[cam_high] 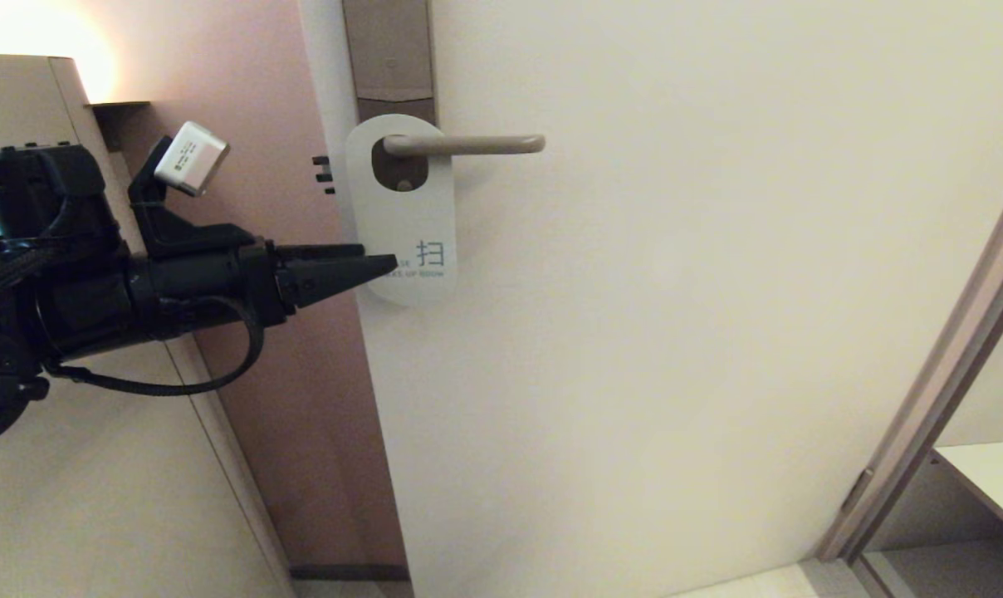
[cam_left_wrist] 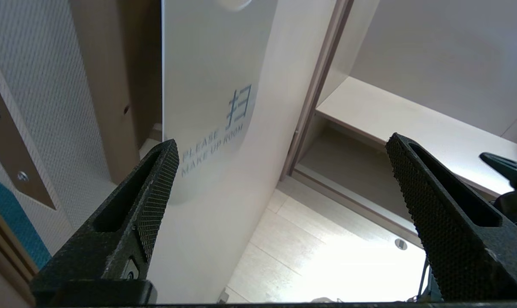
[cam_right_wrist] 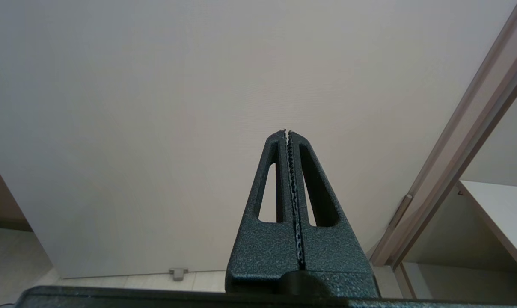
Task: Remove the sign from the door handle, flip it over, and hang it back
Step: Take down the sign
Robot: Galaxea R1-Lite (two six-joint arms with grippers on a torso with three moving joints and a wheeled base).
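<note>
The flat white card sign with rounded ends [cam_high: 402,208] hangs by its oval hole on the slim, straight beige-grey metal door handle [cam_high: 468,145], white face outward, with a teal Chinese character and the words "PLEASE MAKE UP ROOM" near its lower end. The handle lies level and reaches well past the sign's right edge; its root sits on a tall brown rectangular backplate [cam_high: 389,54] on the plain cream door [cam_high: 676,332].

The black left gripper [cam_high: 377,264] comes in from the left at the height of the sign's lower end, its fingers spread wide. In the head view its tips overlap the sign's lower left edge; in the left wrist view one textured finger [cam_left_wrist: 155,188] stands at that edge, the other well off to the side, and nothing is held between them.

The right gripper [cam_right_wrist: 287,133] points at the bare door, fingers pressed together, empty.

Left of the door edge is a pinkish-brown wall [cam_high: 252,108]; to the right, a grey-brown door frame [cam_high: 941,365] and a pale shelf [cam_high: 991,482].
</note>
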